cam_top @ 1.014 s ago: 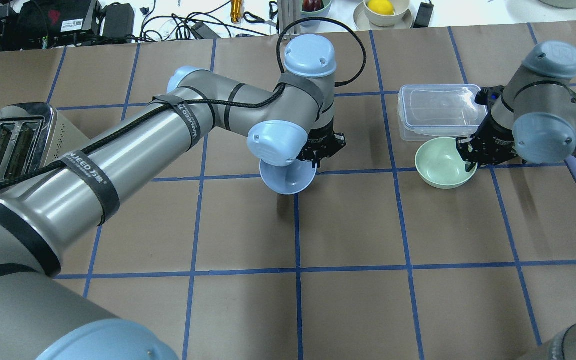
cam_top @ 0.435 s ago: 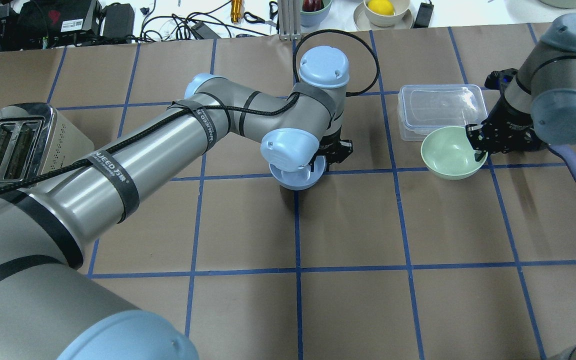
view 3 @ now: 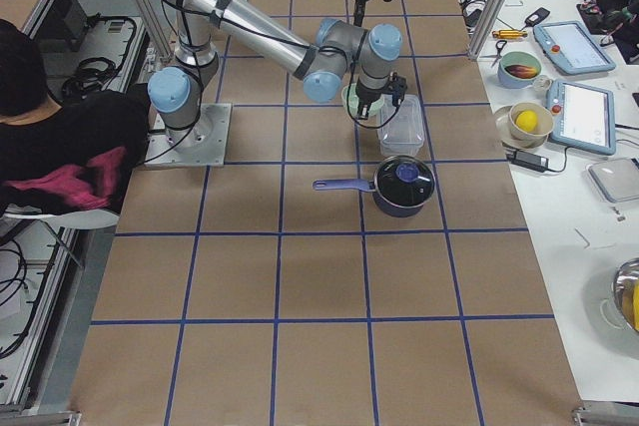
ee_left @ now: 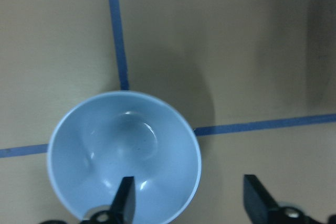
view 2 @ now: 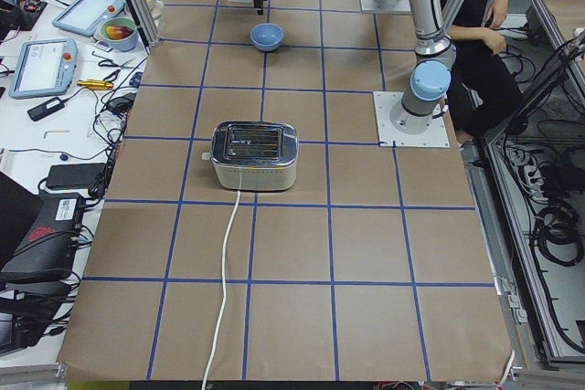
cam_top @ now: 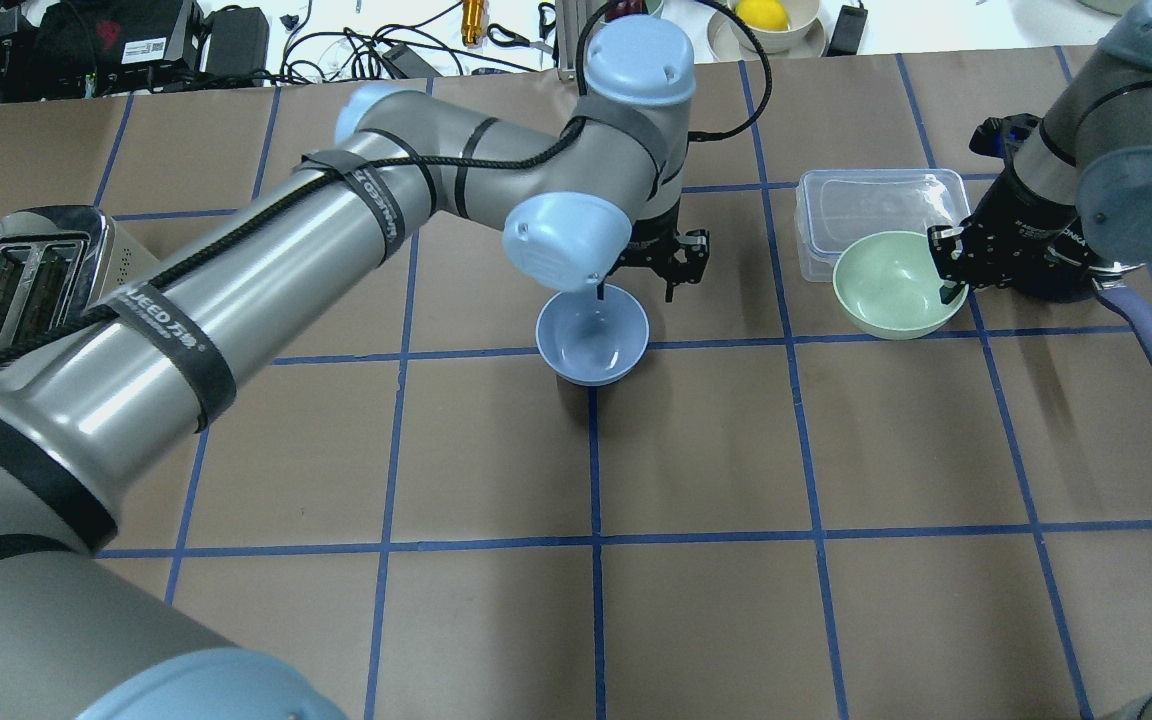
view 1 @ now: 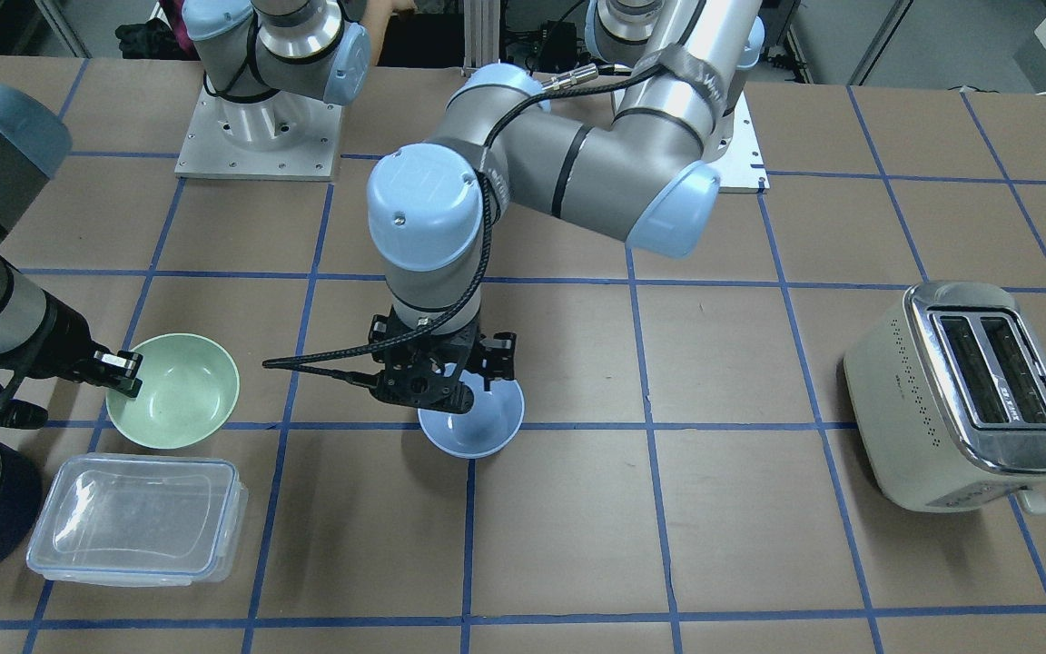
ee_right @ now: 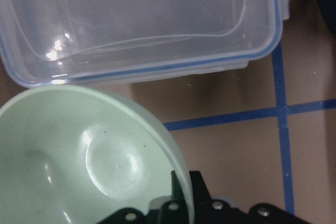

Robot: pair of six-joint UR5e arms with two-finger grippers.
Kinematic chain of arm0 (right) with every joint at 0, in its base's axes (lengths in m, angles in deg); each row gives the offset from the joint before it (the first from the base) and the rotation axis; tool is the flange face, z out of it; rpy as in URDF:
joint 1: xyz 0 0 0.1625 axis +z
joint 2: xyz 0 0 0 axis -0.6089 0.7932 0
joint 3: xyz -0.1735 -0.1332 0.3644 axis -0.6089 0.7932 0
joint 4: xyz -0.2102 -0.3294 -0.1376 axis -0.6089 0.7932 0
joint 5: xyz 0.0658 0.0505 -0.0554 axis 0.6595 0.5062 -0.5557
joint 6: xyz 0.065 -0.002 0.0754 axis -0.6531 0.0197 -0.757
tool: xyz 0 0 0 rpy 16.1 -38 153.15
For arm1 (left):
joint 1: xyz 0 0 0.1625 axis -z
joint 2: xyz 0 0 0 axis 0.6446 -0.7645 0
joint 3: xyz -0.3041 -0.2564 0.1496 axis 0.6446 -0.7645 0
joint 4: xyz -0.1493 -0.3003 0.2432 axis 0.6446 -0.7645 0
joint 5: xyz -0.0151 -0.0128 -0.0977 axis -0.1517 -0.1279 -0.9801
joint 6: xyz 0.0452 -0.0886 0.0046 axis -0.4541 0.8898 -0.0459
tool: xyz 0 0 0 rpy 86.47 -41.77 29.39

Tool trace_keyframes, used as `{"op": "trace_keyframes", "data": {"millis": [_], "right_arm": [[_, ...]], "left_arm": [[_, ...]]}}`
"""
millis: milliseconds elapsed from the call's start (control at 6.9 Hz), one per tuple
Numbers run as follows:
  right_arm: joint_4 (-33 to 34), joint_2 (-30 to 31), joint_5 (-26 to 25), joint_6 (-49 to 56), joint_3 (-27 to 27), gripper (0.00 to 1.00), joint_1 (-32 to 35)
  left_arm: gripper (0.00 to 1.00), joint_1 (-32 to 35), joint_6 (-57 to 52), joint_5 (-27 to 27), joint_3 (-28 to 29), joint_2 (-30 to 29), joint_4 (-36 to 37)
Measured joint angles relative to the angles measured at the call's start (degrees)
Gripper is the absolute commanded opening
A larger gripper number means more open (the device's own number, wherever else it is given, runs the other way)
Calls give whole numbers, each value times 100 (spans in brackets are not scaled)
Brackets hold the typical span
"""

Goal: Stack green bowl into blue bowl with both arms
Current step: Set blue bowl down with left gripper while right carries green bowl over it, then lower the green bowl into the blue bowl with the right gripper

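Observation:
The pale blue bowl (cam_top: pixel 592 340) stands upright on the table at a blue tape crossing, also seen in the front view (view 1: pixel 478 425) and the left wrist view (ee_left: pixel 124 153). My left gripper (cam_top: pixel 641 280) hangs well above its far rim, open, with one finger over the bowl's inside and the other outside; it grips nothing (ee_left: pixel 191 195). The mint-green bowl (cam_top: pixel 891 285) is held off the table by its rim in my shut right gripper (cam_top: pixel 946 275), tilted, beside the clear container. It also shows in the front view (view 1: pixel 173 391) and the right wrist view (ee_right: pixel 79 156).
A clear lidded container (cam_top: pixel 876 215) lies just behind the green bowl. A dark navy saucepan with a purple-blue handle (cam_top: pixel 1151 345) sits under my right arm. A toaster (cam_top: pixel 26 280) stands at the far left. Cables and dishes lie beyond the table's far edge.
My left gripper has let go of the blue bowl, which now stands upright, and drawn back. My right gripper has lifted the green bowl and carried it slightly towards the container.

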Motion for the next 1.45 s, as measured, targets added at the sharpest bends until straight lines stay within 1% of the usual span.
{"op": "trace_keyframes", "data": {"millis": [145, 435, 580, 725, 1014, 1159, 1304, 1449], "right_arm": [[-4, 45, 235, -99, 46, 0, 186], [26, 64, 425, -886, 227, 0, 993], [87, 44, 461, -1273, 282, 0, 1490], [165, 14, 539, -1449, 287, 0, 1857], [339, -88, 836, -1633, 270, 0, 2280], [551, -221, 889, -1674, 248, 0, 2403], [856, -370, 906, -1691, 168, 0, 2520], [1162, -452, 914, -1700, 13, 0, 2619]], "left_arm": [[100, -420, -344, -17, 93, 346, -443], [100, -1391, -1054, -28, 86, 1084, -1056], [100, -1836, -1346, -29, 22, 1448, -1283], [98, -2118, -1563, -13, -178, 1807, -1388], [100, -2254, -1521, -1, -971, 2695, -1394], [100, -2264, -1523, 0, -1172, 2991, -1370], [100, -2265, -1504, 7, -1224, 3071, -1334], [100, -2261, -1484, 19, -1235, 3032, -1198]]}}
